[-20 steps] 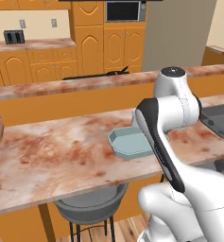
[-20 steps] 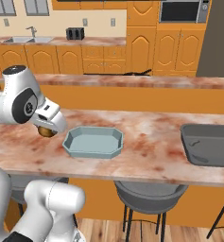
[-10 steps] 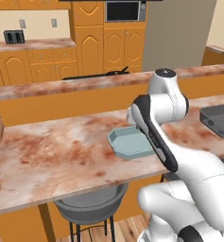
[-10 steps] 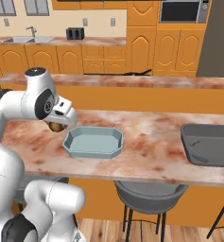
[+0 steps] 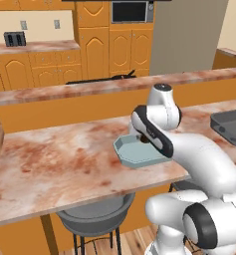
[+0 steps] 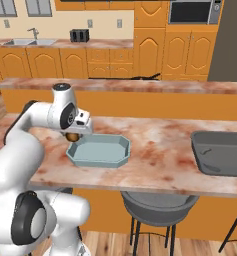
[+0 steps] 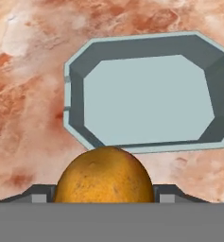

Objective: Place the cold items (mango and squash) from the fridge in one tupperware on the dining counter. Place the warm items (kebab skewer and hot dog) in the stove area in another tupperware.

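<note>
Above the reddish-brown marbled table (image 6: 155, 150), the hand (image 6: 74, 135) grips a rounded orange-yellow mango (image 7: 104, 175) between its fingers, just beside the near rim of the shallow pale blue tray (image 7: 146, 97), apparently carried high to clear that rim before release.

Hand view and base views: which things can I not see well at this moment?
- Fingers, hand view: the orange-brown fruit held between them covers the tips.
- Same fruit, right base view: half hidden under the hand; too small to tell mango from squash.
- Pale blue tupperware, left base view: the arm covers its right part.
- Dark grey tupperware, right base view: cut off by the right edge.
</note>
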You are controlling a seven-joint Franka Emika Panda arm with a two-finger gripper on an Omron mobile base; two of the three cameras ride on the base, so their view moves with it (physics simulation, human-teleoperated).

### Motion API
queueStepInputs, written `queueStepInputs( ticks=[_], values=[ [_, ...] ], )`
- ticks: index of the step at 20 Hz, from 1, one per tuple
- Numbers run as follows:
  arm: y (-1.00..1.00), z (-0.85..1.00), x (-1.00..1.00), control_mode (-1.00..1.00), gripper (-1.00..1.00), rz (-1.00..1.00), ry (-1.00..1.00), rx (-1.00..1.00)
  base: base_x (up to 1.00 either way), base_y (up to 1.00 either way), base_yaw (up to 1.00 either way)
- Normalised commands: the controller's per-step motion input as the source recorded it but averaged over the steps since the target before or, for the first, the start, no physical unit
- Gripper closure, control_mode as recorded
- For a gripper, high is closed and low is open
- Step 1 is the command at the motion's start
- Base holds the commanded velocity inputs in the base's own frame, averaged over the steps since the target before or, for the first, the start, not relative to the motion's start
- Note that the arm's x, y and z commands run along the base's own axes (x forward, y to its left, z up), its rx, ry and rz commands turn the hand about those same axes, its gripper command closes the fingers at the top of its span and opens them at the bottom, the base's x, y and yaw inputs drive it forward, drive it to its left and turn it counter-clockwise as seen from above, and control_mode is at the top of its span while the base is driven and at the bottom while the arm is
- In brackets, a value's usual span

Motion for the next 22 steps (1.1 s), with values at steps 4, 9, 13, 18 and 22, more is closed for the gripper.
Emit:
queueStepInputs(
  ticks=[4,9,13,18,22],
  values=[
    [0.03,-0.43,0.54,-1.00,1.00,0.00,-0.07,0.00,0.00,0.00,0.00],
    [0.00,-0.63,0.09,-1.00,1.00,0.00,-0.02,-0.07,0.00,0.00,0.00],
    [0.00,-0.38,0.28,-1.00,1.00,0.00,-0.03,-0.05,0.00,0.00,0.00],
    [0.00,-0.21,0.37,-1.00,1.00,0.00,-0.01,0.00,0.00,0.00,0.00],
    [-0.01,-0.26,0.20,-1.00,1.00,0.00,0.00,0.00,0.00,0.00,0.00]
  ],
)
